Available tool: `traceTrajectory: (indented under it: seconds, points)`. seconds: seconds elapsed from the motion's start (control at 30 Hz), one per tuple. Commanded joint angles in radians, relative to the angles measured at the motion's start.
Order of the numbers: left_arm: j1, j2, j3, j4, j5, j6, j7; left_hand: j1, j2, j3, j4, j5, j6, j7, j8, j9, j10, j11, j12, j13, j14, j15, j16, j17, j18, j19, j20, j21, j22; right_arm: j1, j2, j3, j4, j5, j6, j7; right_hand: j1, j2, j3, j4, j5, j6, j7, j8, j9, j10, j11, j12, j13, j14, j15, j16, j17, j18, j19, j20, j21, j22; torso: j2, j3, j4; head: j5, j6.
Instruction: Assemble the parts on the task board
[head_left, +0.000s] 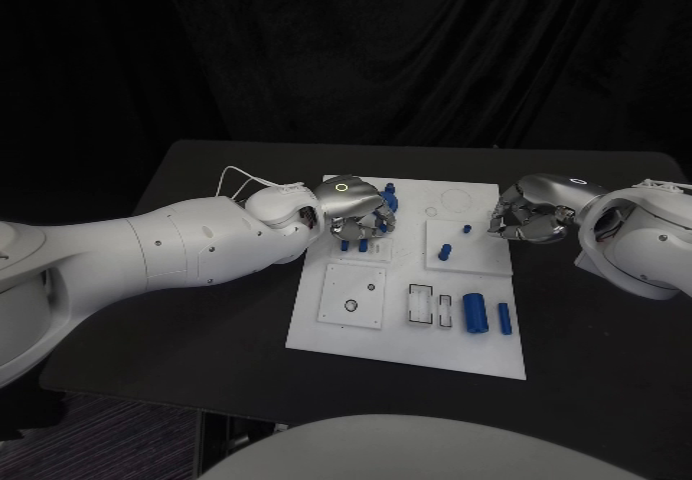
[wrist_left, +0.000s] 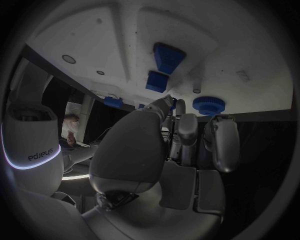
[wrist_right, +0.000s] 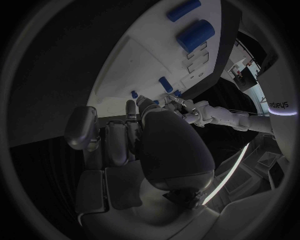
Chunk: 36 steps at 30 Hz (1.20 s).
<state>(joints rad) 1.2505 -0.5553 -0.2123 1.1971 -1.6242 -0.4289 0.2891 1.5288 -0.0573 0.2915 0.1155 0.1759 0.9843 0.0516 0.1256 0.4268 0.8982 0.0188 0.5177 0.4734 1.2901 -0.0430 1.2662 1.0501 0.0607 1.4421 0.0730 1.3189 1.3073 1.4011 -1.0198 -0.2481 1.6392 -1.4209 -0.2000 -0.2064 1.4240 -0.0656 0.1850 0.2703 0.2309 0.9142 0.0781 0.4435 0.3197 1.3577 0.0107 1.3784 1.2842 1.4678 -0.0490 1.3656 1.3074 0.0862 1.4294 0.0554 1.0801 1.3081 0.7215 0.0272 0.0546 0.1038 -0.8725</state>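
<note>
The white task board (head_left: 333, 330) lies in the middle of the black table. My left hand (head_left: 351, 205) hovers over its far left corner with fingers bent down among blue parts (head_left: 389, 200). In the left wrist view the fingertips (wrist_left: 180, 107) end beside a round blue gear (wrist_left: 208, 105) and two blue blocks (wrist_left: 167, 56); a bit of blue shows at the thumb tip, and whether anything is held stays unclear. My right hand (head_left: 526, 215) sits at the board's right edge, fingers curled in on nothing (wrist_right: 144, 135). Two small blue pegs (head_left: 444, 250) stand nearby.
Two blue cylinders (head_left: 475, 310) lie at the board's near right, also in the right wrist view (wrist_right: 195, 34). Empty slots (head_left: 421, 305) and a square plate with holes (head_left: 353, 295) take up the board's near half. Bare black table (head_left: 216, 330) surrounds the board.
</note>
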Motion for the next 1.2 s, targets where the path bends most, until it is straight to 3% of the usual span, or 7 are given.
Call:
traceTrajectory:
  seconds: [0.03, 0.2, 0.3, 0.37, 0.73, 0.97, 1.2]
  points:
    - [0.014, -0.018, 0.001, 0.041, 0.000, -0.061, 0.016, 0.009, -0.001, 0.001, -0.003, 0.003, 0.001, 0.011, 0.006, 0.003, 0.001, 0.001, -0.006, -0.005, -0.004, -0.002, -0.004, -0.003, -0.002, -0.004, -0.006, -0.005, 0.186, -0.002, -0.003, 0.000, 0.003, -0.002, 0.002, -0.017, 0.010, -0.004, -0.004, 0.000, -0.004, 0.007, 0.001, 0.004, 0.002, -0.003, -0.006, -0.003, -0.001, 0.048, -0.008, -0.005, 0.119, 0.008, -0.006, -0.002, -0.005, 0.133, 0.000, 0.0000, 0.0004, 0.001, 0.000]
    - [0.036, -0.054, 0.001, 0.106, 0.000, -0.057, 0.005, 0.009, 0.000, 0.001, -0.001, 0.003, 0.014, 0.017, 0.011, 0.007, 0.006, 0.000, -0.015, -0.014, -0.005, -0.002, -0.007, -0.006, -0.001, -0.006, -0.007, -0.008, 0.185, -0.002, -0.002, 0.000, 0.003, -0.001, -0.001, -0.017, 0.010, -0.004, -0.004, 0.000, -0.004, 0.007, 0.001, 0.004, 0.002, -0.004, -0.006, -0.004, -0.001, 0.048, -0.008, -0.006, 0.119, 0.008, -0.006, -0.002, -0.005, 0.133, -0.001, 0.0008, 0.0006, 0.002, 0.000]
    - [0.042, -0.062, 0.001, 0.123, 0.000, -0.047, -0.002, 0.010, 0.000, 0.002, -0.001, 0.004, 0.015, 0.017, 0.011, 0.007, 0.007, 0.000, -0.017, -0.016, -0.006, -0.002, -0.008, -0.007, -0.001, -0.006, -0.007, -0.009, 0.185, -0.002, -0.001, 0.000, 0.003, -0.001, -0.002, -0.016, 0.010, -0.004, -0.004, 0.000, -0.004, 0.007, 0.001, 0.004, 0.002, -0.004, -0.006, -0.004, -0.001, 0.048, -0.008, -0.006, 0.119, 0.008, -0.006, -0.002, -0.005, 0.133, -0.003, 0.0033, -0.0010, 0.006, 0.000]
    - [0.044, -0.064, 0.001, 0.128, 0.000, -0.037, -0.008, 0.010, 0.001, 0.002, -0.001, 0.004, 0.015, 0.017, 0.011, 0.007, 0.008, 0.000, -0.017, -0.016, -0.005, -0.002, -0.008, -0.007, -0.001, -0.006, -0.007, -0.008, 0.185, -0.002, 0.000, 0.000, 0.002, -0.001, -0.002, -0.016, 0.010, -0.005, -0.005, 0.000, -0.004, 0.006, 0.001, 0.005, 0.002, -0.004, -0.006, -0.004, -0.002, 0.048, -0.009, -0.007, 0.118, 0.008, -0.006, -0.002, -0.006, 0.133, -0.004, 0.0041, 0.0012, 0.004, 0.000]
    - [0.048, -0.079, 0.001, 0.122, 0.000, 0.021, -0.055, 0.008, -0.002, 0.000, 0.001, 0.003, 0.018, 0.024, 0.011, 0.008, 0.015, 0.007, -0.024, -0.025, -0.011, 0.001, -0.015, -0.016, 0.000, -0.008, -0.007, -0.013, 0.184, -0.002, 0.000, 0.000, 0.003, 0.002, -0.001, -0.015, 0.011, -0.006, -0.005, 0.000, -0.004, 0.002, 0.001, 0.004, 0.003, -0.007, -0.006, -0.007, -0.005, 0.047, -0.009, -0.011, 0.115, 0.009, -0.008, -0.003, -0.012, 0.132, -0.005, 0.0074, 0.0026, -0.001, 0.000]
    - [0.047, -0.099, 0.001, 0.112, 0.000, 0.043, -0.072, 0.012, -0.003, 0.002, 0.000, 0.002, 0.016, 0.025, 0.007, 0.007, 0.013, 0.009, -0.038, -0.036, -0.016, 0.004, -0.021, -0.025, 0.001, -0.013, -0.006, -0.020, 0.182, -0.002, -0.001, 0.000, 0.002, 0.003, -0.003, -0.014, 0.011, -0.006, -0.005, 0.001, -0.004, -0.006, 0.003, 0.003, 0.004, -0.011, -0.005, -0.011, -0.010, 0.045, -0.009, -0.016, 0.112, 0.010, -0.010, -0.003, -0.020, 0.130, -0.002, 0.0036, 0.0014, -0.002, 0.000]
    - [0.044, -0.105, 0.001, 0.094, 0.000, 0.052, -0.077, 0.011, -0.006, 0.001, 0.001, 0.002, 0.005, 0.023, -0.001, 0.003, 0.011, 0.010, -0.049, -0.046, -0.017, 0.004, -0.022, -0.025, 0.001, -0.013, -0.005, -0.020, 0.182, -0.002, 0.002, 0.000, 0.000, 0.003, 0.000, -0.010, 0.011, -0.006, -0.005, 0.002, -0.004, -0.013, 0.005, 0.002, 0.005, -0.013, -0.004, -0.012, -0.012, 0.044, -0.008, -0.018, 0.110, 0.010, -0.011, -0.003, -0.024, 0.129, -0.003, 0.0037, 0.0006, -0.003, 0.000]
